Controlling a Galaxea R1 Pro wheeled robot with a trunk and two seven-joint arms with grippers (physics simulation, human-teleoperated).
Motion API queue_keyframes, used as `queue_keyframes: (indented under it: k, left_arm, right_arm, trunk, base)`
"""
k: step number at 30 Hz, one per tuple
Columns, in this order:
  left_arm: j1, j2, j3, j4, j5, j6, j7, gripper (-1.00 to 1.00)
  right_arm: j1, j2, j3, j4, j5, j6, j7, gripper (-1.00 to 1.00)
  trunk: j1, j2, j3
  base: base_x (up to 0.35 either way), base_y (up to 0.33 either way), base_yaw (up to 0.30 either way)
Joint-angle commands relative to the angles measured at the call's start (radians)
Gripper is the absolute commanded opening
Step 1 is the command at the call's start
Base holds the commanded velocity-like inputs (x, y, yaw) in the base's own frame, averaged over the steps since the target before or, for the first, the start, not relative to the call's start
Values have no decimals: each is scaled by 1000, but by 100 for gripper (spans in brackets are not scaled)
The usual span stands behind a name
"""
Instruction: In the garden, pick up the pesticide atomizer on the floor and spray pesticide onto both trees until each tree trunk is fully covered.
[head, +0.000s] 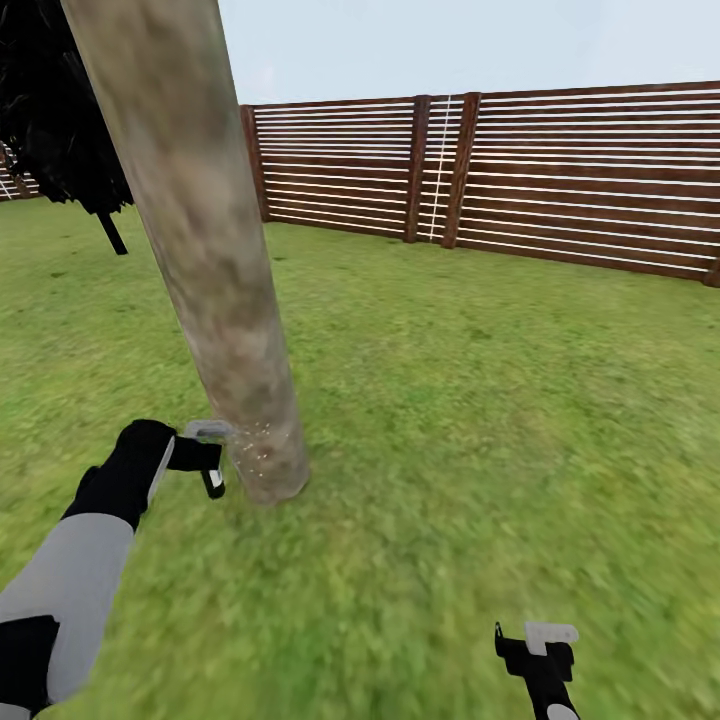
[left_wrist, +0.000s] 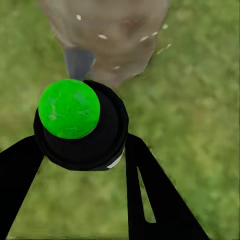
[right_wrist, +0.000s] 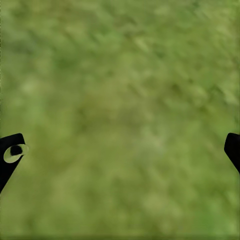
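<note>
A thick beige-grey tree trunk (head: 200, 250) rises from the grass floor (head: 480, 400) at the left. My left gripper (head: 210, 460) hovers low beside its base, a hand's width from the bark. In the left wrist view, the left gripper (left_wrist: 82, 145) is shut on the pesticide atomizer (left_wrist: 75, 120), a black body with a bright green round top, aimed at the tree trunk (left_wrist: 110, 30). White pesticide specks (head: 255, 445) dot the trunk's lowest part, and the same specks (left_wrist: 102, 36) show up close. My right gripper (head: 535, 640) hangs open over bare grass, its fingers (right_wrist: 11, 152) wide apart.
A brown slatted wooden fence (head: 560, 170) closes the lawn at the back and right. A dark conifer (head: 50, 110) stands behind the trunk at the far left. Open grass stretches to the right of the trunk.
</note>
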Motion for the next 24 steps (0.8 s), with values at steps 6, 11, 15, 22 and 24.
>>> queue_keyframes:
  k: [6, 11, 15, 22, 24]
  left_arm:
    - [16, 67, -3, -1, 2, 2, -18, -100]
    - [17, 37, -2, 3, 1, -6, -18, -100]
    - [18, 26, -1, 7, 2, -7, -18, -100]
    - [19, -1, -2, 0, -2, -8, -18, -100]
    - [19, -1, -1, -1, -2, -8, -18, -100]
  right_arm:
    - [-1, 0, -7, 1, 10, -3, -3, 100]
    - [-1, 0, -7, 1, 10, -3, -3, 100]
    - [-1, 0, -7, 0, 10, -4, -3, 100]
    - [0, 0, -7, 1, 10, -4, -3, 100]
    - [-1, -1, -7, 1, 10, -4, -3, 100]
  trunk:
    - [0, 0, -1]
    - [0, 0, -1]
    - [0, 0, -1]
    - [0, 0, -1]
    - [0, 0, -1]
  base:
    - [55, 0, 0]
    - [281, 0, 1]
    - [-80, -123, 175]
    - [-23, -264, 28]
    - [-132, -263, 0]
